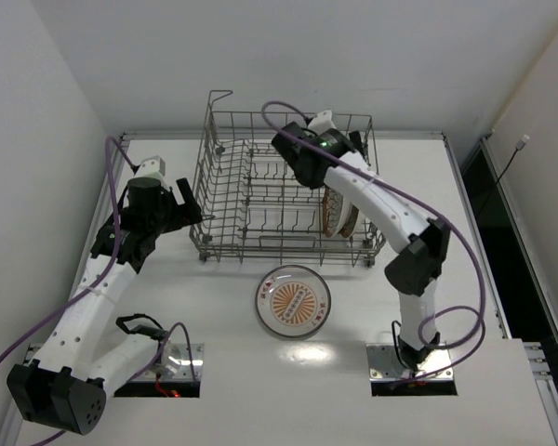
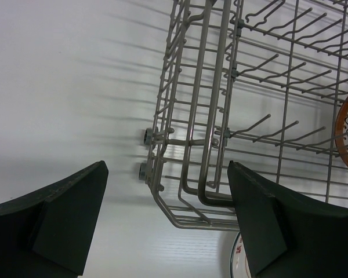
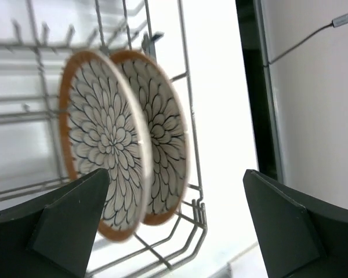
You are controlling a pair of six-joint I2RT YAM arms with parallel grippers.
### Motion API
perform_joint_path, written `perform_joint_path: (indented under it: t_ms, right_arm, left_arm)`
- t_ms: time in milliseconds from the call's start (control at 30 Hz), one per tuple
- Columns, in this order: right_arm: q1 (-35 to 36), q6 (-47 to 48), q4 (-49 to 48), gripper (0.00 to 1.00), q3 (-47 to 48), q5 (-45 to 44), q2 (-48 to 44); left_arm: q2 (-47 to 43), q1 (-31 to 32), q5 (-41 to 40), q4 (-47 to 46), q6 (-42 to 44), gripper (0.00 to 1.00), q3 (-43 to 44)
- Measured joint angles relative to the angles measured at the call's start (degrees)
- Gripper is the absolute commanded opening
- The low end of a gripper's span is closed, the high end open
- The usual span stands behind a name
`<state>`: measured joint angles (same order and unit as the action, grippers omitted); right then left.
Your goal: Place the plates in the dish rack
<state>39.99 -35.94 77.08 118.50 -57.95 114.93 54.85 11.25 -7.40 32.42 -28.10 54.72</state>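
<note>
Nearest the arm bases, the orange sunburst plate (image 1: 293, 300) lies flat on the white table (image 1: 214, 362), just in front of the wire dish rack (image 1: 260, 243) and not yet loaded. At the rack's left end the left gripper (image 2: 167, 168) hangs with jaws spread and empty, the rack's corner framed between its fingers. Farther back, two brown-rimmed petal plates (image 3: 98, 133) stand on edge side by side between the tines at the rack's right end, and the right gripper (image 3: 177, 174) hovers over them, jaws released and holding nothing. The job looks two-thirds done. The last plate likely needs pinching by its raised rim, tipping upright once clear of the table, and lowering into a free slot beside the pair without knocking them.
</note>
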Motion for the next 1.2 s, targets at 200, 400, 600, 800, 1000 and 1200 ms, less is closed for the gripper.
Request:
perform_joint_path:
  t_ms: [200, 400, 600, 800, 1000, 1200]
  right_arm:
    - [1.07, 0.57, -3.19, 1.00, -3.85, 7.45, -19.43]
    - [0.57, 0.79, -18.58, 1.00, -41.66, 27.65, -62.36]
    - [0.26, -4.63, -29.88, 1.00, -67.06, 44.44, -79.34]
    - [0.11, -13.84, -40.26, 0.98, -90.95, 53.55, -83.89]
    - [-0.92, -25.57, -57.96, 0.88, -111.80, 62.93, -91.56]
    - [-2.34, -32.83, -66.29, 0.89, -117.20, 67.23, -91.52]
  left_arm:
    - [0.00, 0.04, -0.20, -0.02, -0.02, 0.82, -0.04]
    - [0.00, 0.07, -0.59, -0.11, 0.02, 0.84, -0.04]
    - [0.00, 0.07, 1.84, -1.11, 0.85, 0.84, -0.07]
    - [-0.28, 0.07, 9.94, -3.06, 2.01, 0.90, -0.68]
    - [-4.52, 0.11, 19.61, -6.67, 3.02, 0.91, -6.54]
    - [-5.27, 0.11, 22.95, -7.87, 3.50, 0.91, -8.55]
